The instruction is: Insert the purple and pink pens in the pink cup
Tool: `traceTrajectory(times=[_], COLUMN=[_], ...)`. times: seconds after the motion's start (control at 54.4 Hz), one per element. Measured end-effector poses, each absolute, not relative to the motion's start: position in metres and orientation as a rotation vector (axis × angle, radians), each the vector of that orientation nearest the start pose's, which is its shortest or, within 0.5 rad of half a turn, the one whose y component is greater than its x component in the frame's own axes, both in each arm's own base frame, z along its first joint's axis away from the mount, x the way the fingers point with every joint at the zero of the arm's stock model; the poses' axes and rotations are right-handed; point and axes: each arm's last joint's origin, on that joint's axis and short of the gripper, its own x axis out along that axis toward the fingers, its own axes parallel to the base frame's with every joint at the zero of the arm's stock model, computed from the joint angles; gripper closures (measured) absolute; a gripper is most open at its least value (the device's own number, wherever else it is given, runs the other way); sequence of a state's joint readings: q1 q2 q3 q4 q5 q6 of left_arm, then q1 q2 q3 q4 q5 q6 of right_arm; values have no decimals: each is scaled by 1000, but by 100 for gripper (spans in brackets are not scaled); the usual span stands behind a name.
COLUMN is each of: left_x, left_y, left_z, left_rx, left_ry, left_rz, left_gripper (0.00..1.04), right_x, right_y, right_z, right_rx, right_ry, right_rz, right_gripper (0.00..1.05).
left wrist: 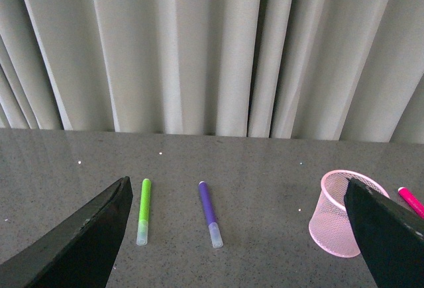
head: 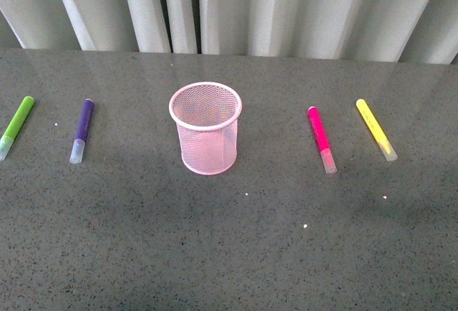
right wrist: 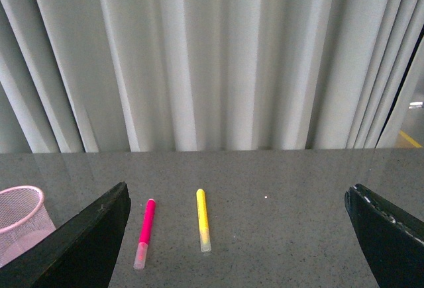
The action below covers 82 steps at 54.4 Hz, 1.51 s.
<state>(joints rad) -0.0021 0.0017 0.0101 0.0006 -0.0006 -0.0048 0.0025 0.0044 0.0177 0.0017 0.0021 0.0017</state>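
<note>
The pink cup [head: 206, 128] stands upright and empty at the middle of the grey table. The purple pen [head: 81, 130] lies to its left, the pink pen [head: 321, 139] to its right, both flat with clear caps toward me. Neither arm shows in the front view. My left gripper [left wrist: 238, 248] is open and empty, well back from the purple pen [left wrist: 210, 213], with the cup [left wrist: 339, 218] partly behind one finger and the pink pen's [left wrist: 411, 201] end showing past it. My right gripper [right wrist: 238, 248] is open and empty, back from the pink pen [right wrist: 145, 232]; the cup [right wrist: 23, 218] shows beside it.
A lime-green marker [head: 16, 126] lies at the far left, beside the purple pen; it also shows in the left wrist view [left wrist: 144, 210]. A yellow marker [head: 376, 129] lies right of the pink pen; it also shows in the right wrist view [right wrist: 203, 220]. A pale curtain [head: 236, 7] hangs behind the table's far edge.
</note>
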Motion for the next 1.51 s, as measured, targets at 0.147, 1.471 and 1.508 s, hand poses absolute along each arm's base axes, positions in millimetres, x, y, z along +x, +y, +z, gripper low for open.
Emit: traceTrajectory(times=[0.147, 1.471, 1.508], left_x=[97, 97, 97], left_y=[0, 0, 0], left_z=[167, 167, 167], left_rx=[-5, -5, -5], left_ry=[-9, -9, -9], left_rz=[-2, -2, -2], left_gripper=[7, 7, 7], right_x=[97, 97, 97], right_y=[0, 0, 0], right_z=[169, 169, 169], right_rx=[2, 2, 2], right_ry=[-15, -15, -15], right_rz=[0, 0, 0], right_gripper=[7, 7, 7])
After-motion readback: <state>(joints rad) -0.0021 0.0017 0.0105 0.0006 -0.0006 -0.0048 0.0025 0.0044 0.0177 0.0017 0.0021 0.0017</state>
